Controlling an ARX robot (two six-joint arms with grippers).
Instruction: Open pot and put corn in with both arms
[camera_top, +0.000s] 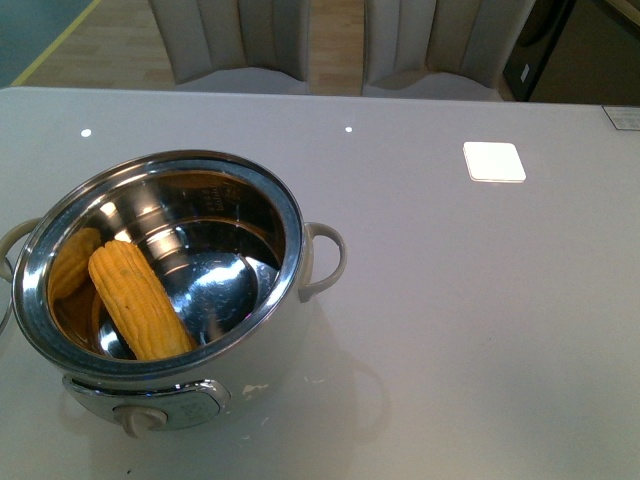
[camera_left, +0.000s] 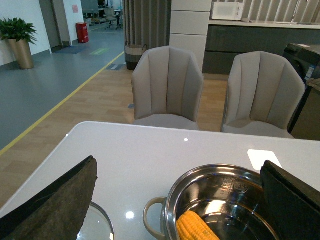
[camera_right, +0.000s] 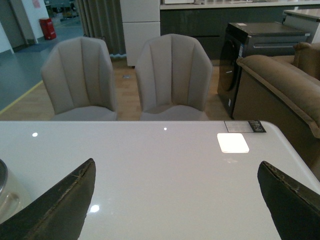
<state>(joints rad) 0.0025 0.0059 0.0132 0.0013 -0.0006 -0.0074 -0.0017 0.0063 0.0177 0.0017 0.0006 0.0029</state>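
Observation:
The pot stands open at the table's front left, with its dial knob facing me. The corn lies slanted inside it, mirrored on the steel wall. Neither arm shows in the front view. In the left wrist view my left gripper is open above and behind the pot, with nothing between its fingers; the corn shows below. Beside the pot's handle lies the rim of a glass lid. My right gripper is open over bare table, the pot off to its side.
A white square patch sits on the table at the back right. Two beige chairs stand behind the table's far edge. A brown sofa and a dark cabinet lie beyond the table's right side.

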